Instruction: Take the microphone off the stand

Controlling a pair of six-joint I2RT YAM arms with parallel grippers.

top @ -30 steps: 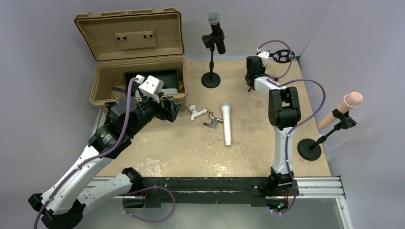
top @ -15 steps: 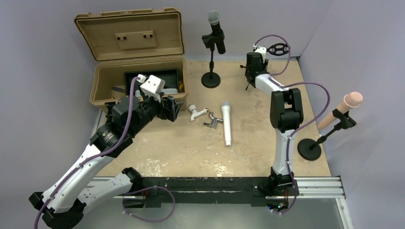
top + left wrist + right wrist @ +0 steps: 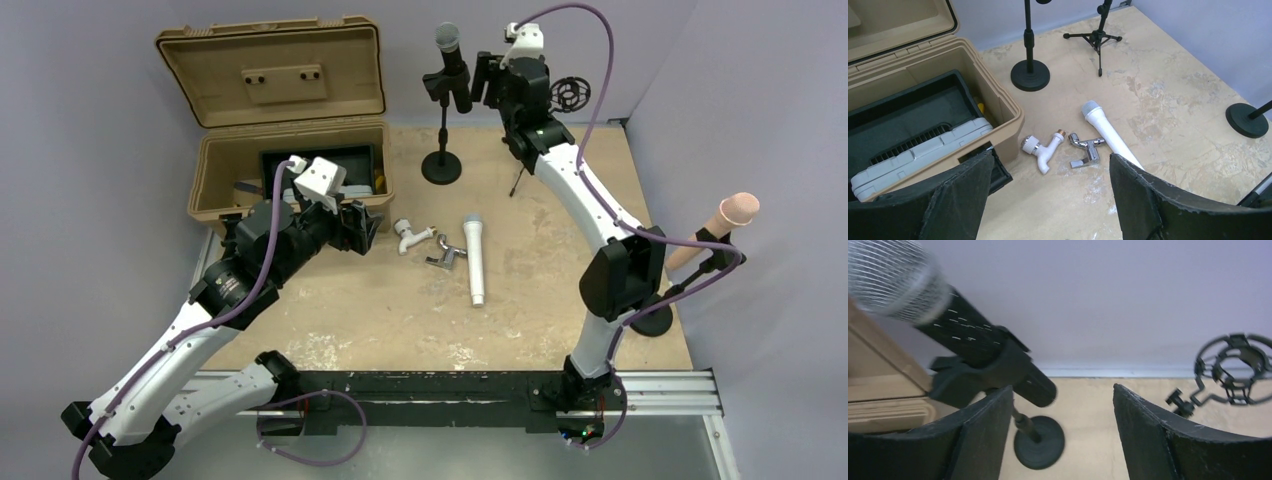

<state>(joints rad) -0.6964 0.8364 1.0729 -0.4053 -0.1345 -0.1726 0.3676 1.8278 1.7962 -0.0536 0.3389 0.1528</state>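
Note:
A black microphone [image 3: 452,65] with a grey mesh head sits tilted in the clip of a black stand [image 3: 441,167] at the back of the table. My right gripper [image 3: 481,82] hangs open just to its right, level with the clip, touching nothing. In the right wrist view the microphone [image 3: 963,335] lies upper left, its lower end just above my left finger, and the stand base [image 3: 1039,436] shows between the open jaws of the right gripper [image 3: 1063,395]. My left gripper [image 3: 360,228] is open and empty beside the case; in its own view the left gripper [image 3: 1050,156] frames the white tap, the chrome faucet and part of the white microphone.
An open tan case [image 3: 290,160] stands back left. A white microphone [image 3: 475,258], a white tap [image 3: 410,236] and a chrome faucet [image 3: 445,255] lie mid-table. A shock mount on a tripod [image 3: 568,95] stands back right. A beige microphone on a stand [image 3: 712,232] is at the right edge.
My right arm has risen and swung left from the shock mount to beside the black microphone, and its jaws have opened. The left arm has not moved.

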